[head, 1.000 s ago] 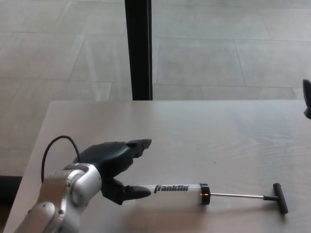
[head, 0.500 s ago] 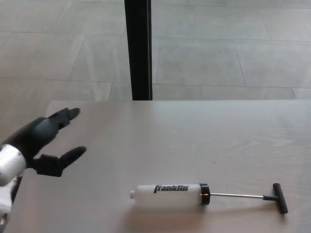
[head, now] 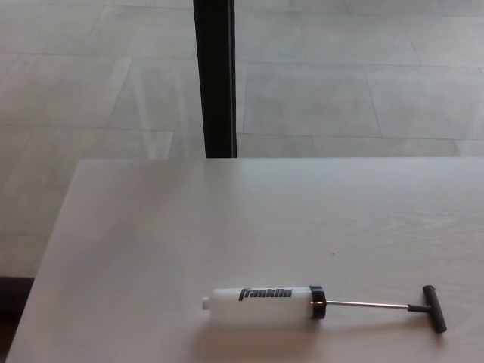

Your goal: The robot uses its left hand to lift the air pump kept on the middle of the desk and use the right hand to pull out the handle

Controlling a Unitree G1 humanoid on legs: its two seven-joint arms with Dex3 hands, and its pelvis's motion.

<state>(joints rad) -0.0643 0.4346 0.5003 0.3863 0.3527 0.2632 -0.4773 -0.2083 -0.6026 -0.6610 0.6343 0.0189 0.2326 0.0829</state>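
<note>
Pump (head: 261,304) lies flat on the desk (head: 227,219), near the front edge, long axis running side to side. White barrel carries black lettering; a black collar (head: 317,302) caps its right end, and a small nozzle stub sticks out at the left. From the collar a thin metal rod (head: 363,305) runs out to a black T-handle (head: 434,308), so the handle sits well clear of the barrel, rod exposed along its length.

Neither of my hands shows in the head view, so I cannot say whether the fingers are spread or closed.

Judgement on handling: looks light, a stiff plastic tube, smooth and round, so likely to roll or slip if nudged sideways. Best hold for my left hand is around the barrel's middle, thumb opposing two fingers across the lettering. The rod looks thin and could bend; my right hand should take the T-handle crossbar, not the rod.
</note>
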